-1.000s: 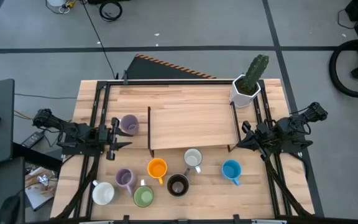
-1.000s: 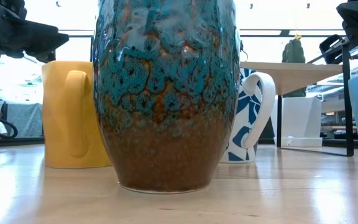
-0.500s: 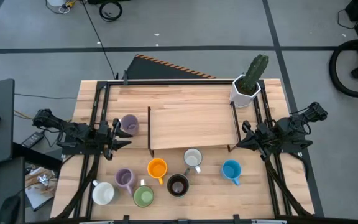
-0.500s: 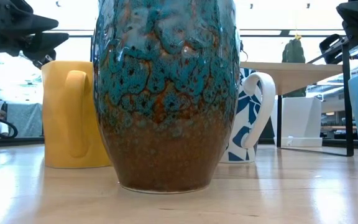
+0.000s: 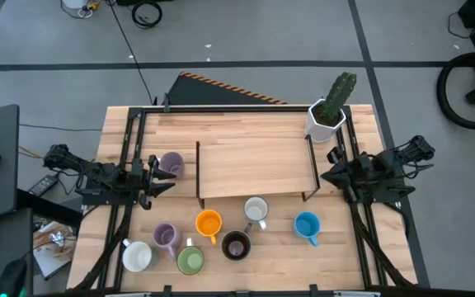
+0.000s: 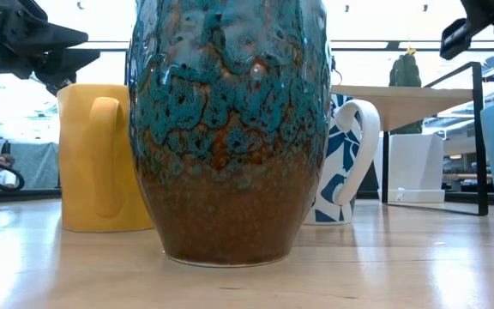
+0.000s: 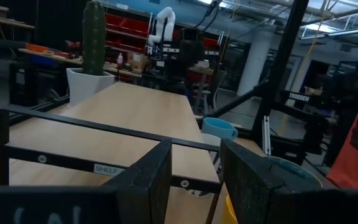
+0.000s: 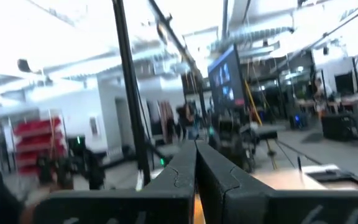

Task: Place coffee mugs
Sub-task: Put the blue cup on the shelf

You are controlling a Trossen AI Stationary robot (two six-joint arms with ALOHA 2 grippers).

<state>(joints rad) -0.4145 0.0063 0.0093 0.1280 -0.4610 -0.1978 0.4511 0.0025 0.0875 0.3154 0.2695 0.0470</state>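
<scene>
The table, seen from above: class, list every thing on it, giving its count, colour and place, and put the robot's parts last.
Lavender mugs: two; one left of the shelf, one in the front cluster.
Orange mug: one, front, left of centre.
White mugs: two; one just in front of the shelf, one at front left.
Green mug: one, front, beside the front-left white mug.
Brown mug: one, front centre.
Blue mug: one, front right.
Shelf: one, light wood on black legs, centre.
Cactus pot: one, white, back right.
Left gripper: open, beside the lavender mug.
Right gripper: shut, at the shelf's right end.
</scene>
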